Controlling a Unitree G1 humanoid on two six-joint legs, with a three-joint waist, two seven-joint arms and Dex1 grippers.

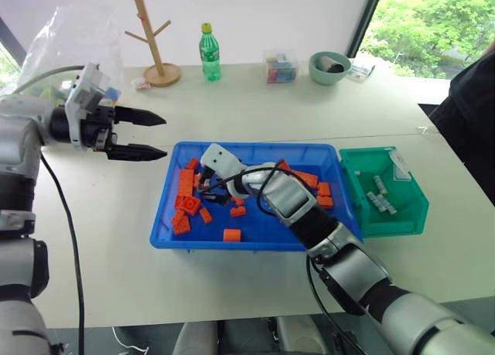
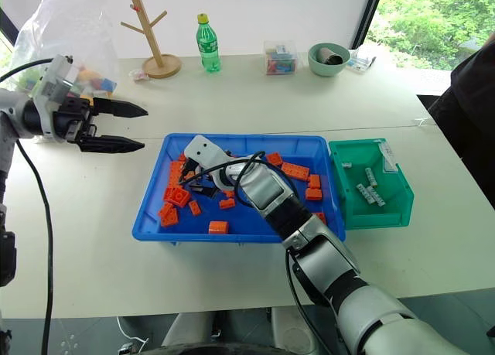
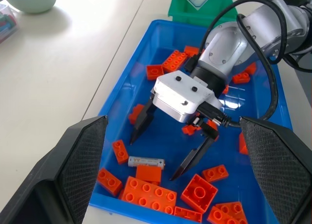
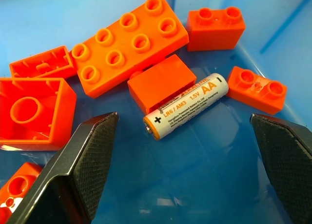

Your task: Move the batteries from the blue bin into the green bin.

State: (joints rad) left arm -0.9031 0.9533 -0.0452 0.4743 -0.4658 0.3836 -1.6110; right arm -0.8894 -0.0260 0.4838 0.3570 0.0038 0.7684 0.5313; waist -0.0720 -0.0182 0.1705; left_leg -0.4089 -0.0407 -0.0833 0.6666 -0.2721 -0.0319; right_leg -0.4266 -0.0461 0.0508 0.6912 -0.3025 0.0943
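The blue bin (image 1: 255, 146) lies mid-table and holds many orange bricks (image 1: 186, 204) and one silver AA battery (image 4: 185, 105). That battery (image 3: 146, 161) lies flat on the bin floor against a small brick. My right gripper (image 3: 152, 159) reaches down into the bin's left part, open, with one finger on each side of the battery and apart from it. To the right of the blue bin stands the green bin (image 1: 394, 225) with several batteries (image 1: 380, 194) inside. My left gripper (image 1: 164, 137) hovers open and empty over the table, left of the blue bin.
Along the table's far side stand a wooden peg stand (image 1: 155, 38), a green bottle (image 1: 209, 53), a clear box (image 1: 280, 67) and a pale-green bowl (image 1: 329, 67). A plastic bag (image 1: 69, 38) sits far left. A person (image 1: 472, 115) is at the right edge.
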